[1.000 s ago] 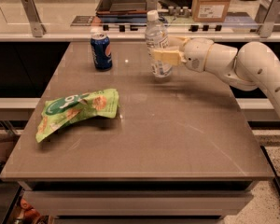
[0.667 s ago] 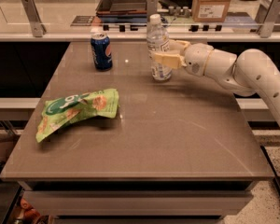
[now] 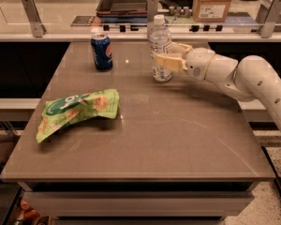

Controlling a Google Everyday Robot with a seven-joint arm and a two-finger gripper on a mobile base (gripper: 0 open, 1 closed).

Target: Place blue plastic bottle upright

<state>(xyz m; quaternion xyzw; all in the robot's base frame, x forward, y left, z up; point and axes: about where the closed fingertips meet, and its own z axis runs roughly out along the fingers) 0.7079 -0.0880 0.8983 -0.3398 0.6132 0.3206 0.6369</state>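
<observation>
Bottle standing upright at the back of the tabletop, with the gripper opening around it.

From where I'm standing, the bottle is showing as small, clear plastic with a white cap on top and a pale, speckled label around its body; its base is sitting flat on the tabletop near the far edge, a little right of centre. The jaws are opening around its middle, one pale finger crossing the front of it and the other reaching round behind. The white arm is coming in from the right. A dark blue can is standing to the bottle's left, well apart from it, and a crumpled green bag is lying nearer me on the left side.
</observation>
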